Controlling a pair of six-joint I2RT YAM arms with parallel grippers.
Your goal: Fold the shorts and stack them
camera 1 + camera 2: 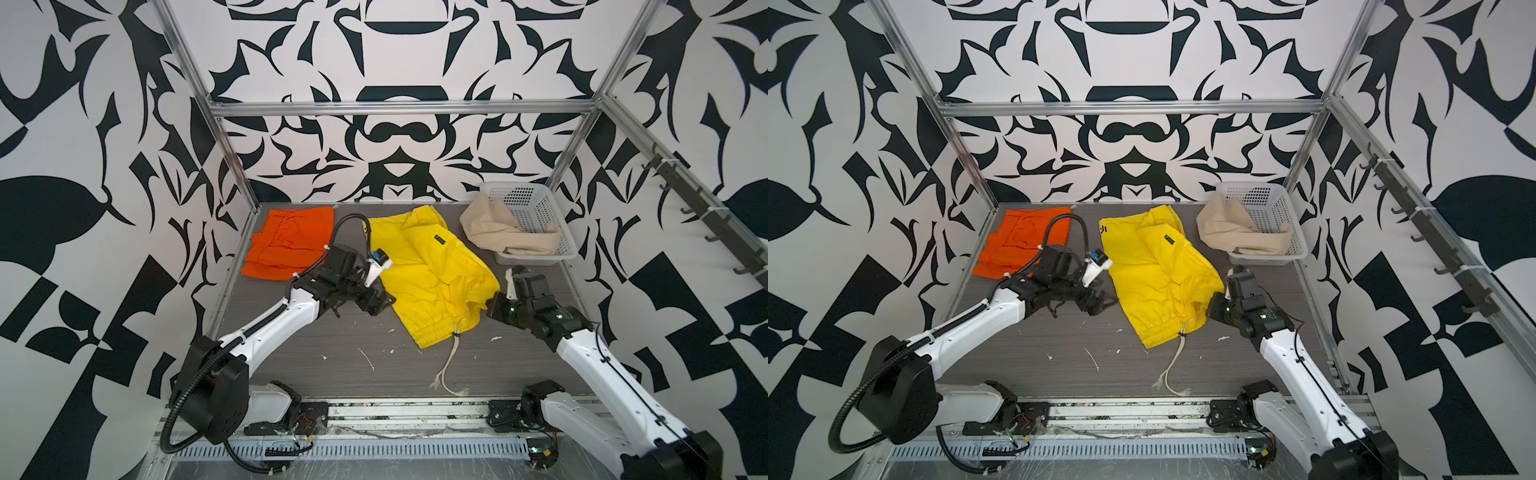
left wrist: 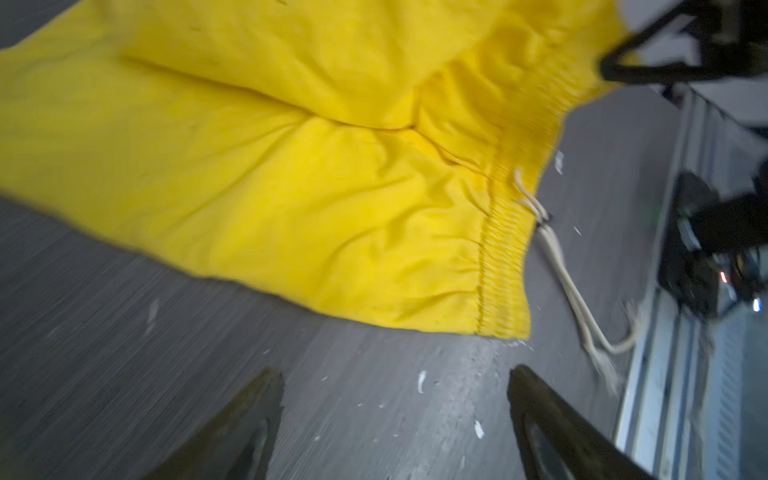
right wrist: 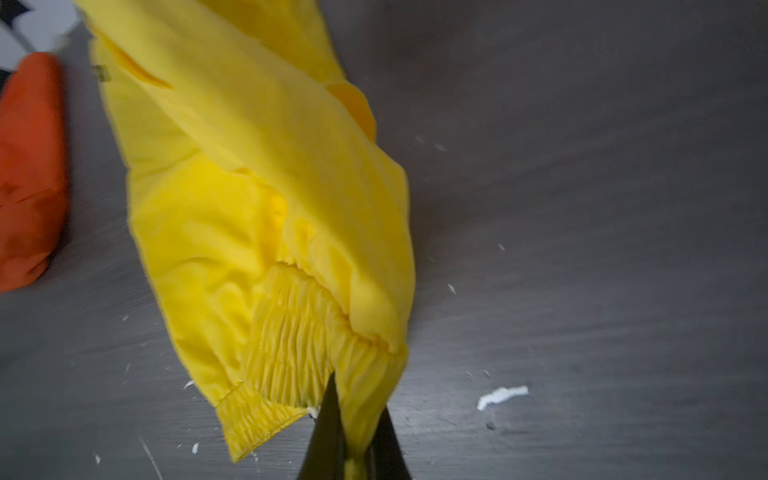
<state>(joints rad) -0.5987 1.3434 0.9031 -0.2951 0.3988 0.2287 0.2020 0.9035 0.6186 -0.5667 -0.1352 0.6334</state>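
Beige shorts (image 1: 492, 227) hang half in the white basket (image 1: 530, 201) at the far right of the table (image 1: 353, 345). The right end effector (image 3: 358, 419) pinches the waistband of the yellow shorts (image 1: 419, 270) mid-table. The left end effector (image 2: 392, 374) stands wide beside them.

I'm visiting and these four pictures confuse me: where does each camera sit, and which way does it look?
Both top views: one stereo camera high above the arm bases, looking down on table, orange shorts, yellow shorts, beige shorts spilling from the basket; left arm and right arm show.
Left wrist: on its arm, facing the yellow waistband past open left fingers.
Right wrist: on its arm, looking along right fingers pinching that waistband.
Shared: the yellow shorts.
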